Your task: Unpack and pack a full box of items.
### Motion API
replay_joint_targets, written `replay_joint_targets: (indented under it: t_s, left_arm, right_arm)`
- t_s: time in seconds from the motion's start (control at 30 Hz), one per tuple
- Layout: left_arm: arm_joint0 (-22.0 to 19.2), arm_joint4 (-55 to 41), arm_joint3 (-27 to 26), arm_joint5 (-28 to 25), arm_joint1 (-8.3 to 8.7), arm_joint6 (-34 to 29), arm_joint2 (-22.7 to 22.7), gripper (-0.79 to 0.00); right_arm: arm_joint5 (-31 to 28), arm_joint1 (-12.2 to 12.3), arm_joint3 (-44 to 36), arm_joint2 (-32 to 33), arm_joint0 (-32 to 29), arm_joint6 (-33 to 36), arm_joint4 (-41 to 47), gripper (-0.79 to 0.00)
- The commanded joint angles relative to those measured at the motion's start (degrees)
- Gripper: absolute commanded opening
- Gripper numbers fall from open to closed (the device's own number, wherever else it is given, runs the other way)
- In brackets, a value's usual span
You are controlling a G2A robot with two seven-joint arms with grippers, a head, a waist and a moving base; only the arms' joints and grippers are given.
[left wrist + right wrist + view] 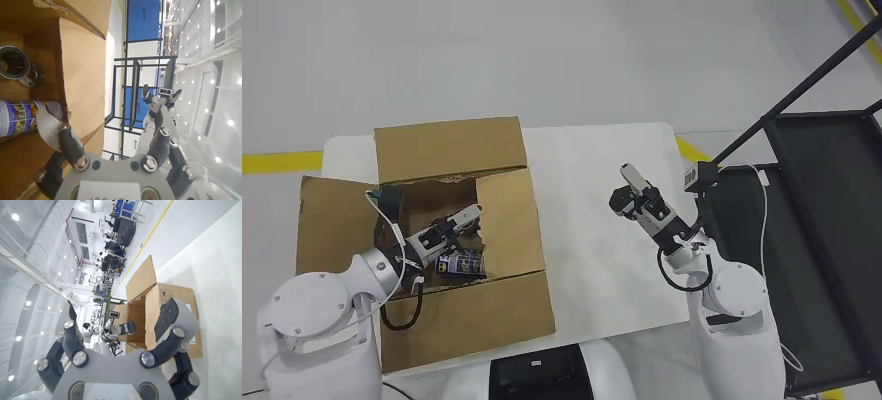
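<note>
Label on can lying inside box: blue and white, dense small print, not legible. Box outer wall, right wrist view: black handling symbols; small white sticker, too small to read. Blue panels behind: dark logo lettering, turned sideways. White tag on grey wrist plate: characters cut off.

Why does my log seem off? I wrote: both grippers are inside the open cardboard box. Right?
Not quite: the left gripper is inside the cardboard box, but the right gripper is over the table outside it, as the top view shows.
</note>
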Motion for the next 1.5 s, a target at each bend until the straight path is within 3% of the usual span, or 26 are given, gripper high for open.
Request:
replay_joint_targets:
  t_s: [0.0, 0.23, 0.6, 1.17, 1.2, 1.23, 1.27, 1.37, 1.4, 1.47]
  left_arm:
    - [0.0, 0.0, 0.0, 0.0, 0.00, 0.0, 0.0, 0.000]
    - [0.2, -0.4, 0.3, -0.2, 0.02, 0.4, 0.3, 0.000]
    - [-4.2, 3.6, 9.5, -4.2, 1.57, 3.0, 5.4, 0.000]
    - [-4.5, -4.5, 14.3, -8.8, 3.43, 5.1, 6.6, 0.000]
    - [-4.4, -4.7, 14.5, -8.8, 3.55, 5.4, 6.6, -0.212]
    - [-4.4, -4.8, 14.6, -8.8, 3.66, 5.6, 6.7, -0.308]
    - [-4.4, -4.9, 14.6, -8.8, 3.78, 5.9, 6.8, -0.268]
    - [-4.3, -5.4, 14.6, -8.8, 4.11, 6.5, 7.0, -0.339]
    - [-4.3, -5.8, 14.4, -8.7, 4.21, 6.7, 7.0, -0.428]
    - [-4.2, -6.6, 13.8, -8.4, 4.43, 7.0, 6.8, -0.446]
  right_arm:
    - [0.0, 0.0, 0.0, 0.0, 0.0, 0.0, 0.0, 0.000]
    - [0.0, 0.0, 0.0, 0.0, 0.0, 0.0, 0.0, 0.000]
    - [0.0, 0.0, 0.0, 0.0, 0.0, 0.0, 0.0, 0.000]
    - [0.0, 0.0, 0.0, 0.0, 0.0, 0.0, 0.0, 0.000]
    - [0.0, 0.0, 0.0, 0.0, 0.0, 0.0, 0.0, 0.000]
    - [0.0, 0.0, 0.0, 0.0, 0.0, 0.0, 0.0, 0.000]
    - [0.0, 0.0, 0.0, 0.0, 0.0, 0.0, 0.0, 0.000]
    - [0.0, 0.0, 0.0, 0.0, 0.0, 0.0, 0.0, 0.000]
    - [0.0, 0.0, 0.0, 0.0, 0.0, 0.0, 0.0, 0.000]
    - [0.0, 0.0, 0.0, 0.0, 0.0, 0.0, 0.0, 0.000]
